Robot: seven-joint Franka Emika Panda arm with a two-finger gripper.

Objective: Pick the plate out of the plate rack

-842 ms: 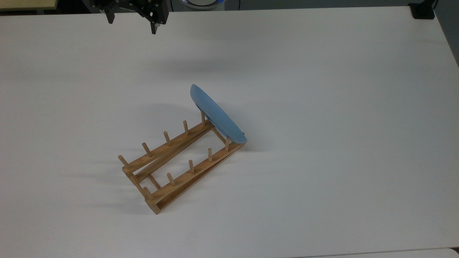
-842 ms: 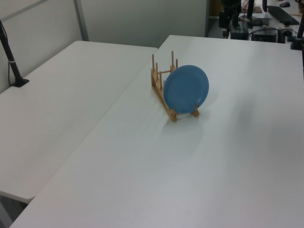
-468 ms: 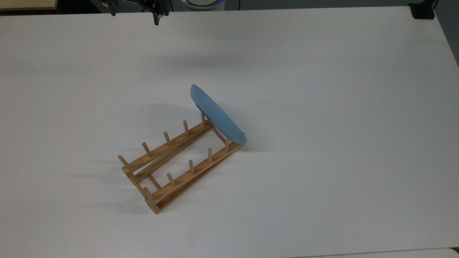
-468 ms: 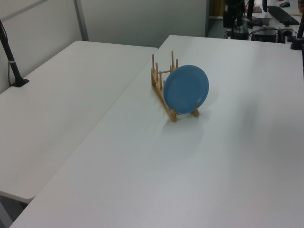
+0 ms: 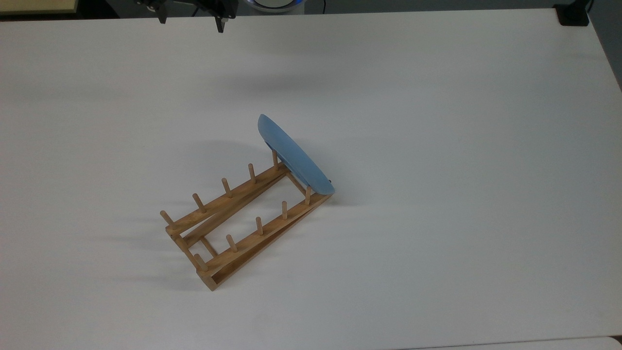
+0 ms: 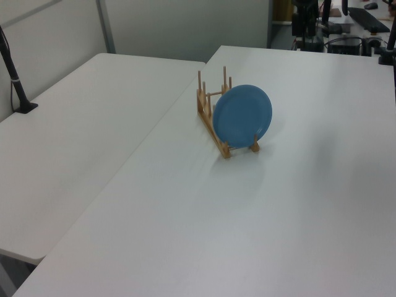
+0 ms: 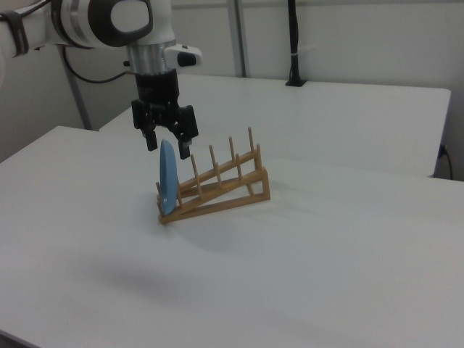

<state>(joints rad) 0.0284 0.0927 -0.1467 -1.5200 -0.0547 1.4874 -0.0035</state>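
Meanwhile the pincer [image 5: 190,22] has drifted slightly toward the top view's right along the far edge of the surface [image 5: 437,146], its fingers spread wide and empty, well apart from the plate [image 5: 293,156]. That suggests the approach is only starting. The plate, glossy light blue with a shallow rim, stands tilted on edge at one end of the plate rack [image 5: 233,221], leaning on the last pegs. The rack is pale wood, two rails with short upright dowels.
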